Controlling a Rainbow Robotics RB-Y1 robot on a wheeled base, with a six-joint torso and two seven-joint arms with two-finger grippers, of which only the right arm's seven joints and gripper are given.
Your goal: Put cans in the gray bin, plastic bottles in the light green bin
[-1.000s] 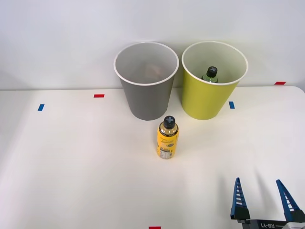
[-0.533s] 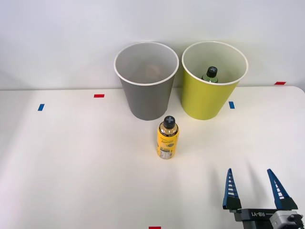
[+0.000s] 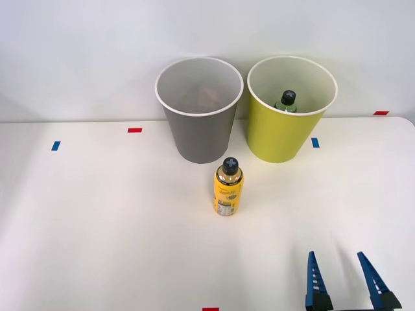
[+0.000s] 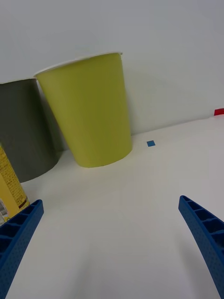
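Right hand low at the near right, just inside the front view's bottom edge. Two blue ribbed fingers pointing forward, spread well apart, nothing between them. Tips tapering to narrow points. In the wrist view, same fingers at the two corners, wide apart, hand empty.
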